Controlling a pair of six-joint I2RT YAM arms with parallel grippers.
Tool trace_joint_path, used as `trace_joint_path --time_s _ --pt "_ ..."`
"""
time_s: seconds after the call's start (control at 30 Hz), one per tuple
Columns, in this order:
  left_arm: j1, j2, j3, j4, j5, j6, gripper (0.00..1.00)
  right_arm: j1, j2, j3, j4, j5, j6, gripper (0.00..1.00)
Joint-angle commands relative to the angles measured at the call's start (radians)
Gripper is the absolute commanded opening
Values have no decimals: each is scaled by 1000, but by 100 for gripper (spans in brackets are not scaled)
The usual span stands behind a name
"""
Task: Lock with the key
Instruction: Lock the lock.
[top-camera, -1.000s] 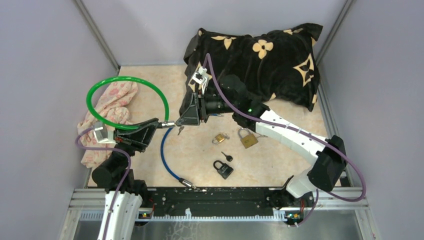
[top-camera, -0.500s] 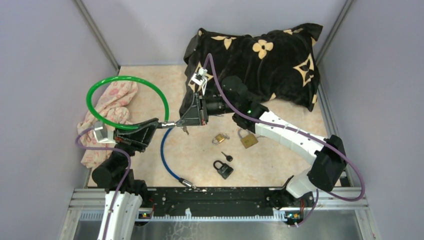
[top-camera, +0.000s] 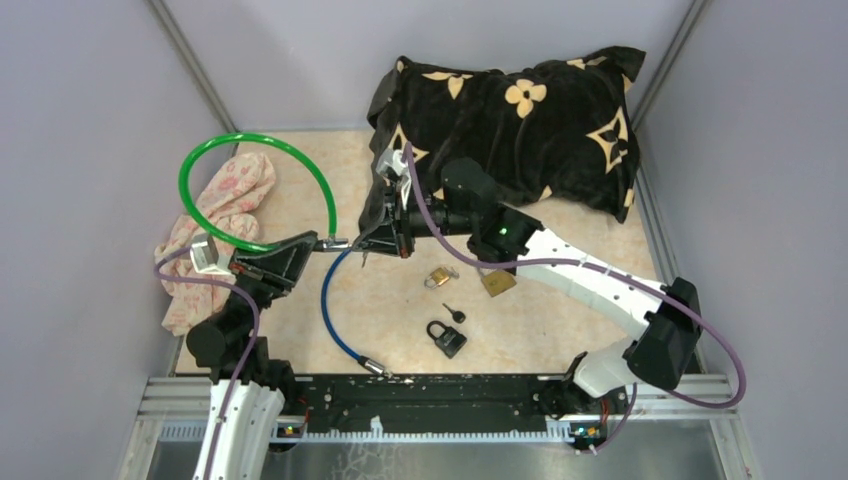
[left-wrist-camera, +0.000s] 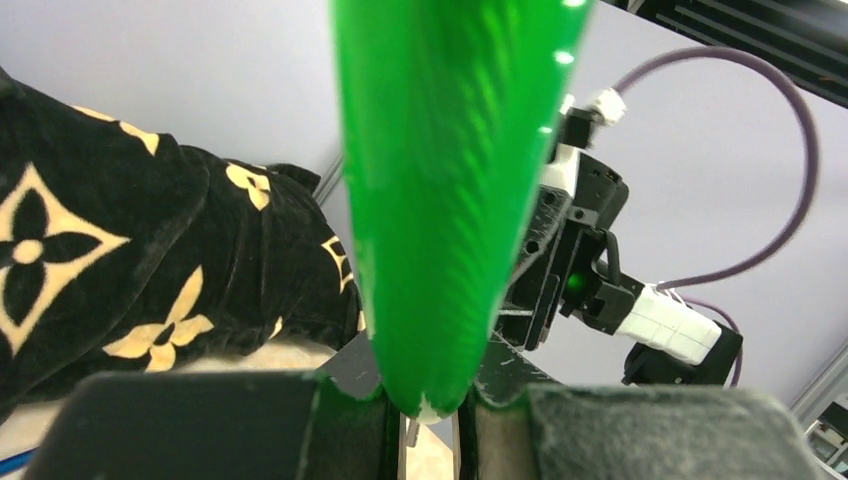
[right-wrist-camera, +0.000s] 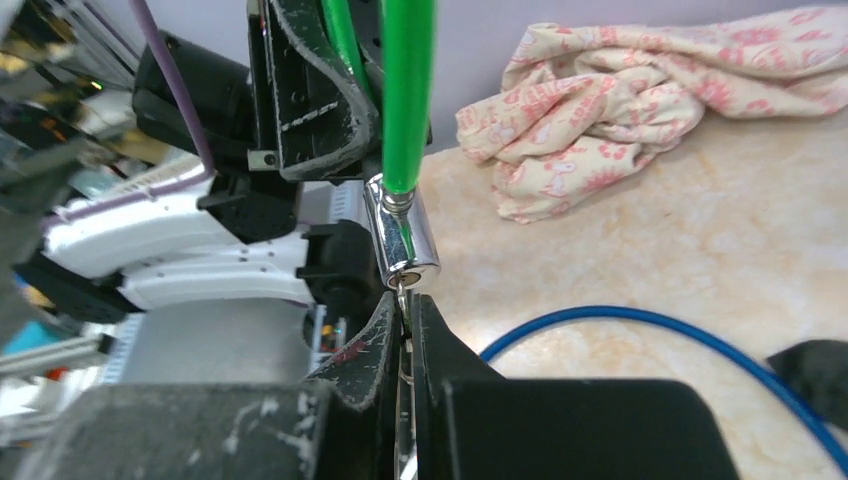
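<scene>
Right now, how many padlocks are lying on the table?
3: a small brass padlock mid-table, a larger brass padlock right of it, partly under the right arm, and a black padlock nearer the robot. The pillow or cloth could hide more.

Walls: I see plain pale lilac panels (top-camera: 90, 120) on three sides.
Corner posts: grey metal strips (top-camera: 195, 70) run up both back corners.
Tabletop: beige marbled surface (top-camera: 400, 312).
Near edge: black rail (top-camera: 440, 392) on my side.
Light: soft and even on my feed.

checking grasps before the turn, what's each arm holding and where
Left jaws: green cable lock, just behind its chrome barrel. Right jaws: key, by its rear, tip at the barrel.
</scene>
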Motion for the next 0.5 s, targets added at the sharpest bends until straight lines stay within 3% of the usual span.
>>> trace_joint_path --time_s 0.0,0.27,0.47 --pt "1 11 15 16 -22 -11 0 77 -106 -33 4 26 -283 0" --pt "0 34 14 -11 18 -33 0 220 -165 -84 23 282 -745 0" --pt "1 33 19 9 30 -5 0 229 -129 -27 -107 361 -858 0"
